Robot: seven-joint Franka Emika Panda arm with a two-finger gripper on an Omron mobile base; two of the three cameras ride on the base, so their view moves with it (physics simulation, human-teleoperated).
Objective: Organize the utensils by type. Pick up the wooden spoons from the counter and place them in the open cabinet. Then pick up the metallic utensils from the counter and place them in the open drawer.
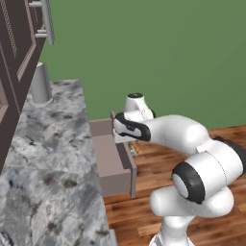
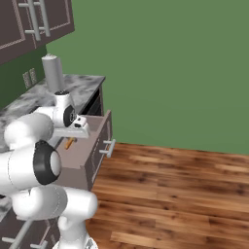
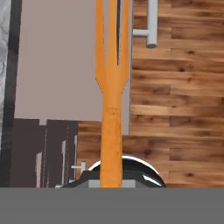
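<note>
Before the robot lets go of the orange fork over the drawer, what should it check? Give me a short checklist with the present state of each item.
1. Orange fork held by the tool: ok, the handle runs down into the tool.
2. Drawer open: ok, pulled out from under the counter.
3. Fork over the drawer interior: ok, the prongs are over the drawer bottom, near its edge.
4. Drawer bottom free where the fork would land: ok, the visible part is bare.
5. Height of fork above the drawer bottom: cannot tell.

Fork (image 3: 112, 65) was bright orange all over, drawer (image 3: 57, 61) a flat mauve-brown, counter (image 1: 48, 158) grey-and-white marbled, floor (image 2: 185, 194) reddish-brown wood planks, wall (image 2: 170, 63) plain green.
</note>
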